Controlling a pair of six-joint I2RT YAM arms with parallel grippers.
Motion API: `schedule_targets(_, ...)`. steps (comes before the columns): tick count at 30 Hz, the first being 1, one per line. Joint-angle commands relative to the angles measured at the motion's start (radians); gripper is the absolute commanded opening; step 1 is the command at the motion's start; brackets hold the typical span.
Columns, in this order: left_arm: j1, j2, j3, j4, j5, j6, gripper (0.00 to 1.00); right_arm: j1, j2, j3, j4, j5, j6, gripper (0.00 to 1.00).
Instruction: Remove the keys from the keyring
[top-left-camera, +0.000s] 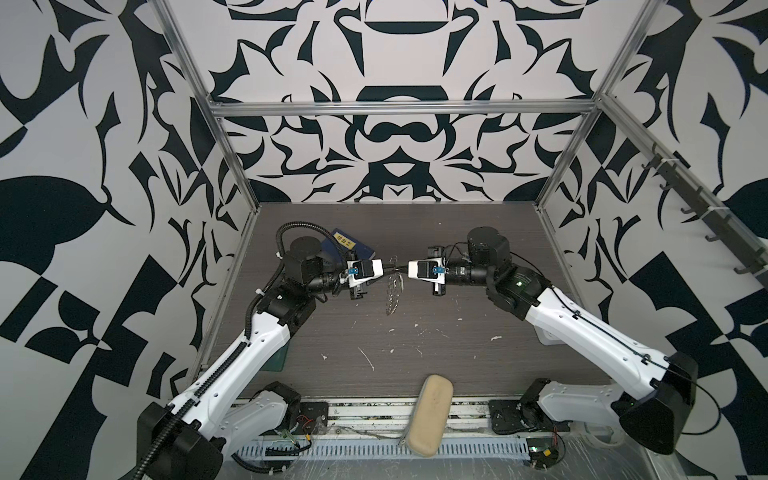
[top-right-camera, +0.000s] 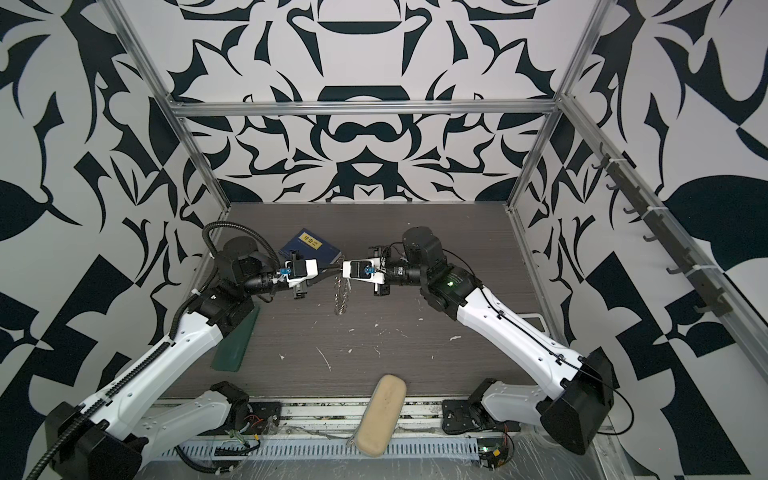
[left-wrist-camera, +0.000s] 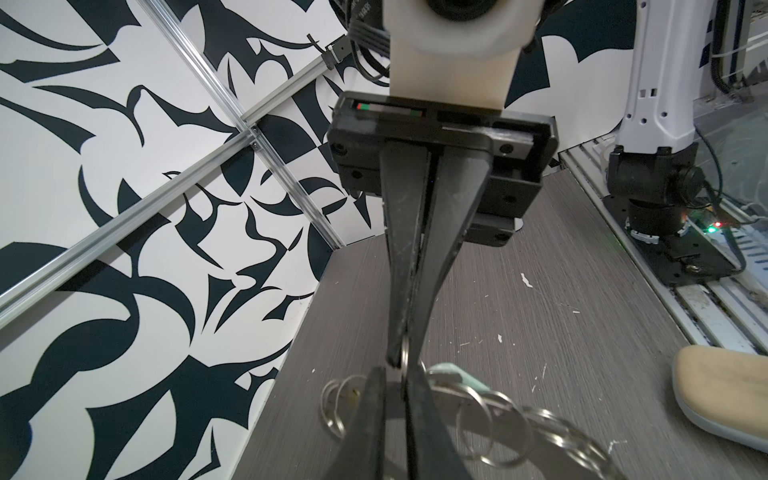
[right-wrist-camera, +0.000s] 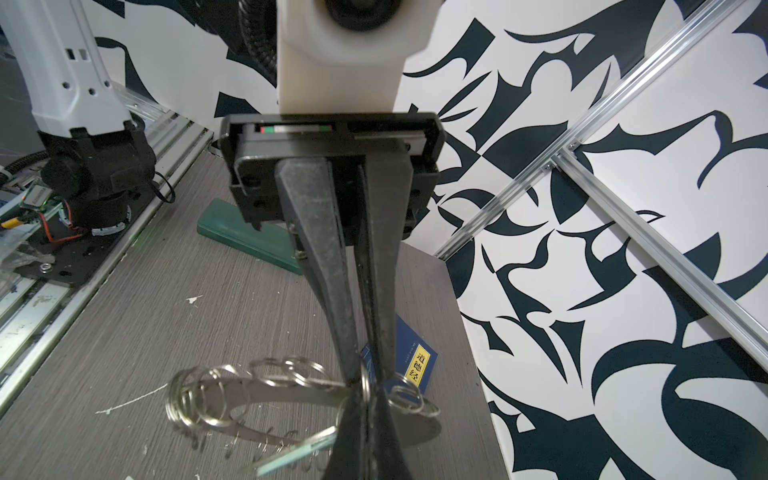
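holds the keyring (right-wrist-camera: 291, 391) up off the table (top-left-camera: 457, 353), just in front of the blue book (top-right-camera: 309, 249), pinned between two grippers tip to tip. clamps the right gripper (left-wrist-camera: 398, 359) fully shut on one of the split rings (right-wrist-camera: 199, 399) at the keyring's rim. pinches the left gripper (right-wrist-camera: 365, 376) down to a mere sliver of gap at the same spot; cannot tell whether on ring wire or on the flat plate itself. presents the grey plate edge-on in both top views, stretching from the fingertips away from the book. carries many such wire rings along the rim, thickest at the end farthest from the book. dangles the keys (right-wrist-camera: 286, 457), silver blade joined to a mint-green tag, off the rim close by the clenched fingertips, not yet freed. elsewhere on the table: a dark green case (top-right-camera: 235, 340) in front of the book and to its left; a beige case (top-left-camera: 428, 415) well apart from the book, across the table's near edge.
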Motion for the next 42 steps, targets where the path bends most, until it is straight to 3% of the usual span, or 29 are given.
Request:
schedule_targets(1,0.004,-0.006,0.027,0.019,0.022,-0.012,0.1,0.0,-0.016,0.011,0.083,-0.049,0.027,0.0)
schedule_targets(6,0.004,-0.003,0.026,0.044,0.021,-0.03,0.0,0.0,-0.009,0.01,0.084,-0.065,0.034,0.0)
schedule_targets(11,0.009,-0.015,0.012,0.084,-0.009,-0.057,0.0,-0.001,-0.013,0.018,0.05,-0.023,0.05,0.0)
schedule_targets(13,0.016,-0.02,0.005,0.101,-0.005,-0.065,0.0,-0.001,-0.029,0.014,0.029,0.029,0.051,0.25)
schedule_targets(16,0.027,-0.023,-0.008,0.13,0.006,-0.068,0.0,-0.007,-0.082,-0.045,0.051,0.092,0.049,0.34)
schedule_targets(25,0.035,-0.016,-0.019,0.176,0.038,-0.08,0.0,-0.02,-0.15,-0.138,0.079,0.14,0.1,0.35)
schedule_targets(36,0.035,-0.013,-0.012,0.178,0.037,-0.105,0.0,-0.018,-0.078,-0.196,0.303,0.101,0.251,0.39)
schedule_targets(42,0.035,-0.017,-0.011,0.172,0.037,-0.121,0.0,-0.01,-0.043,-0.187,0.358,0.129,0.249,0.43)
